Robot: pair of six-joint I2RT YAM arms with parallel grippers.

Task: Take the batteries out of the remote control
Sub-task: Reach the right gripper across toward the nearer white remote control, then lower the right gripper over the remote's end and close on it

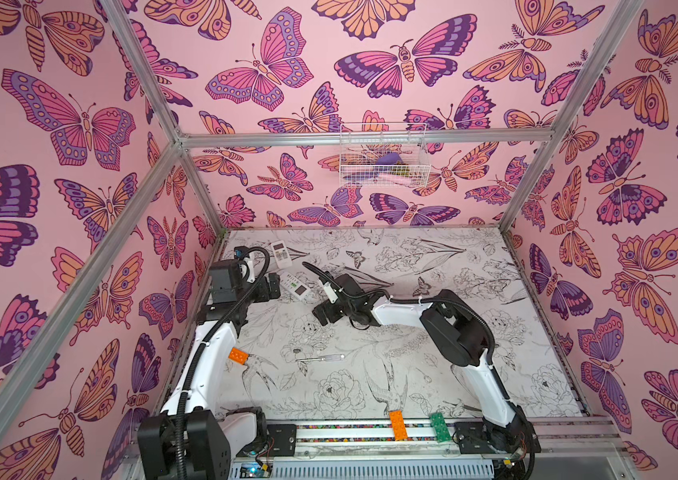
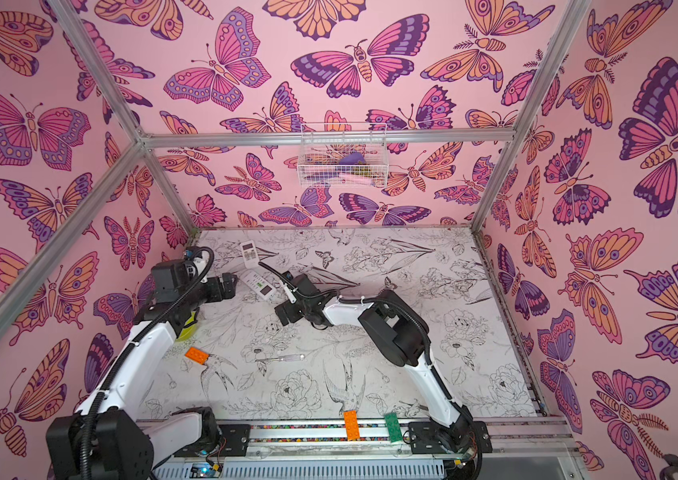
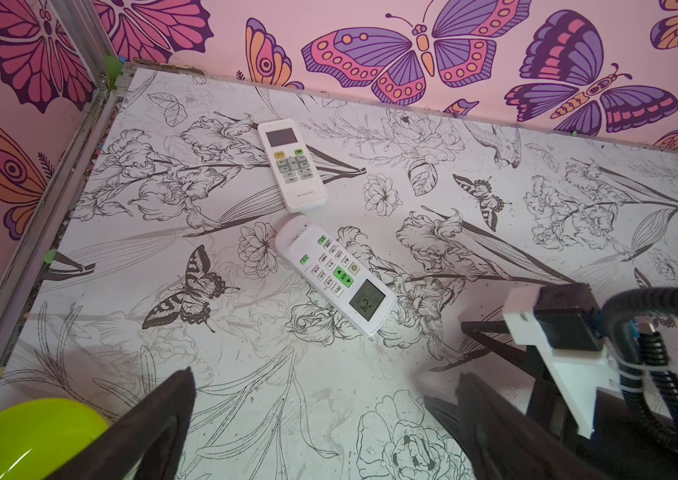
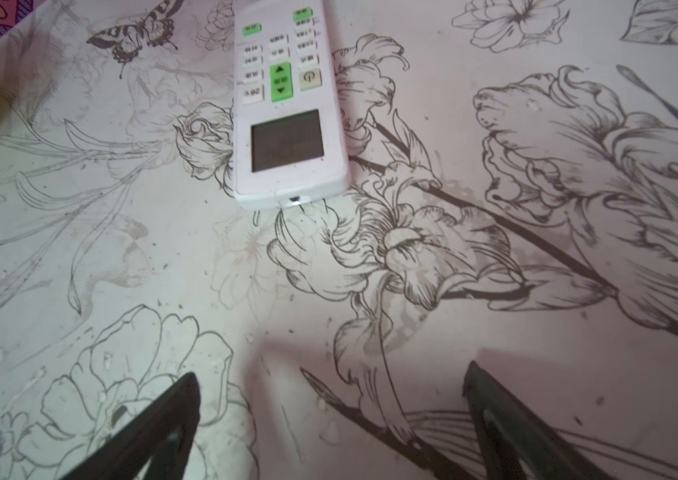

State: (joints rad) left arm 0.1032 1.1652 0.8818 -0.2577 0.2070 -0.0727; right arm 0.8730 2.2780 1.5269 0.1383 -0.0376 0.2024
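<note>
Not much writing to go on here. The near remote point(image 3: 335, 274) has green buttons and a small screen. From the left wrist camera we read its digits as 24, seen upside down. Its button labels are too small for us. The far remote point(image 3: 291, 164) has a blank grey screen, yellow and green buttons, and a line of tiny print below them that we can't make out. We can't read a brand on either one.

Both remotes lie button side up at the far left of the flowery counter point(image 1: 528, 353), nearly end to end with a small gap between them. Their backs are hidden, so we can't see the batteries and can't tell which remote holds them.

On to containers: a white wire basket point(image 1: 347, 166) hangs on the far wall. It has something purple, something pink and something olive in it, all too small to name. A yellow-green round thing point(image 2: 185, 328) sits at the left side of the counter, and we can't see into it.

The left gripper point(image 3: 325, 374) is spread wide and empty, just left of the near remote and not touching it. The right gripper point(image 4: 331, 370) is also spread wide and empty, on the near right of that same remote, whose screen end points toward it.

A screwdriver point(image 1: 320, 358) with a clear handle lies mid-counter, with an orange brick point(image 1: 238, 356) to its left.
</note>
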